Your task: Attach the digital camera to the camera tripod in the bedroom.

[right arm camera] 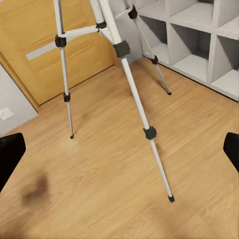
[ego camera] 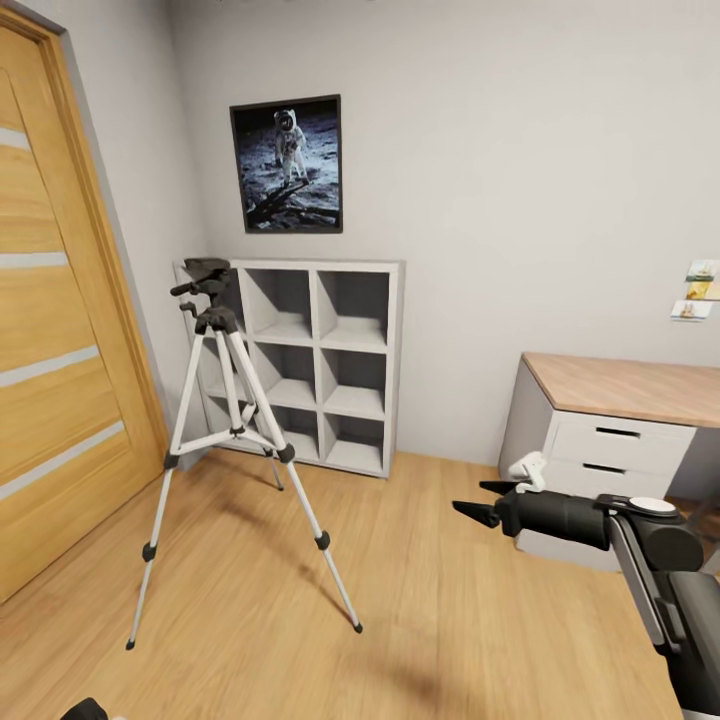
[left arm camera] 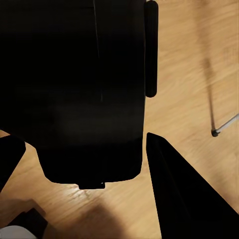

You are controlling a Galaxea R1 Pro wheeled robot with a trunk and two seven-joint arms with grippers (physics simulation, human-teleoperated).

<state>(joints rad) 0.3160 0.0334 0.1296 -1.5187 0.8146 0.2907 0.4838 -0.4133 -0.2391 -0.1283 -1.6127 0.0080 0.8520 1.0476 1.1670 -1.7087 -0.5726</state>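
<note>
The tripod (ego camera: 235,420) stands upright on the wood floor (ego camera: 420,600) of the bedroom, legs spread, between the wooden door (ego camera: 60,330) and the grey cube shelf (ego camera: 320,365), its black pan head bare. The right gripper (ego camera: 485,501) is held out level over the floor, well apart from the tripod, fingers spread and holding nothing; a desk (ego camera: 630,390) stands behind it. In the left wrist view a large black boxy object (left arm camera: 74,89) sits between the left gripper's fingers (left arm camera: 184,194); whether this is the camera, and whether it is gripped, cannot be told.
</note>
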